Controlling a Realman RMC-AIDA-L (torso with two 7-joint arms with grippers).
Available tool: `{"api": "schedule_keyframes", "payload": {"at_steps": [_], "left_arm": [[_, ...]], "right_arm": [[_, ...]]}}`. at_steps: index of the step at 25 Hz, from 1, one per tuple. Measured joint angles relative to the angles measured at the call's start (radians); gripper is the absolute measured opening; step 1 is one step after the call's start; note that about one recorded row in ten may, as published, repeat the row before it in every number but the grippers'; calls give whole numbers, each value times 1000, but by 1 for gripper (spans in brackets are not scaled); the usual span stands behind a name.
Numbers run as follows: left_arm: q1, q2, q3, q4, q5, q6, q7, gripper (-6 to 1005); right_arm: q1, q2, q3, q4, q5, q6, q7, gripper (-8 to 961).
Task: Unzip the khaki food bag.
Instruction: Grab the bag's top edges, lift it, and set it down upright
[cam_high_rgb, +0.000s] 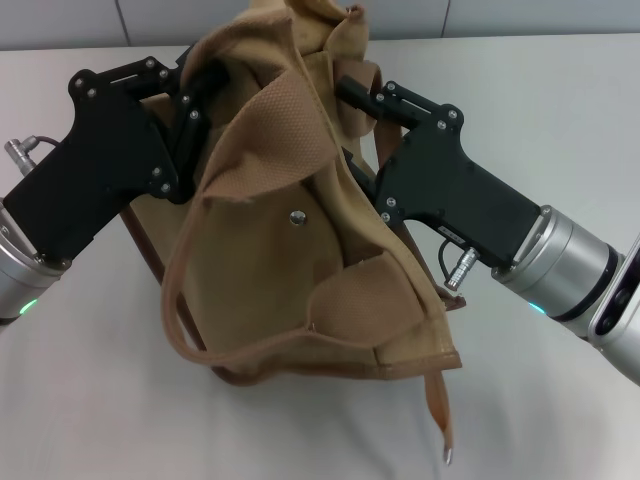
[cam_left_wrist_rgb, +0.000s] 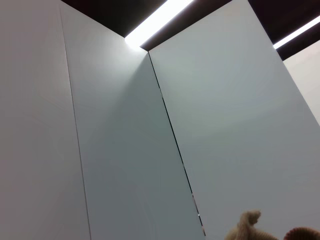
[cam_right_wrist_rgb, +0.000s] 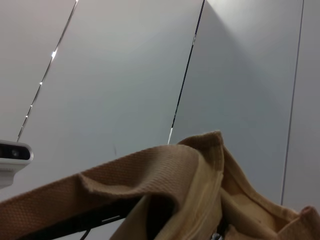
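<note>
On the white table (cam_high_rgb: 560, 90) the bag (cam_high_rgb: 290, 270) stood in the middle, tilted and crumpled, and we take it as our landmark. Its front pocket faced us, with a silver snap (cam_high_rgb: 296, 216) near the middle of the front. One wide handle (cam_high_rgb: 185, 300) hung down in a loop over the bag's left side and reached the brown base (cam_high_rgb: 300, 375). A strap (cam_high_rgb: 438, 410) with a metal tip dangled from the lower right corner of the bag onto the table.

Our left gripper (cam_high_rgb: 195, 95) was at the upper left edge of the bag, with its black fingers pushed into the folded cloth there. Our right gripper (cam_high_rgb: 355, 95) was at the upper right edge, touching the cloth near the top opening. For the left gripper the fingertips were hidden by the fabric, so we cannot tell if they were spread or pressed together. The right ones were partly open.

From the left wrist camera we saw only a small piece of the bag's cloth (cam_left_wrist_rgb: 250, 227) before grey wall panels (cam_left_wrist_rgb: 125, 150). From the right wrist camera the bag's folded top edge (cam_right_wrist_rgb: 165, 175) filled the lower part, very close.
</note>
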Motion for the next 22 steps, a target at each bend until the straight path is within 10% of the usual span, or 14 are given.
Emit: {"api": "schedule_keyframes", "payload": {"at_steps": [22], "left_arm": [[-13, 0, 5, 0, 2, 0, 0, 90]], "right_arm": [[1, 0, 41, 77, -14, 22, -126, 4]]}}
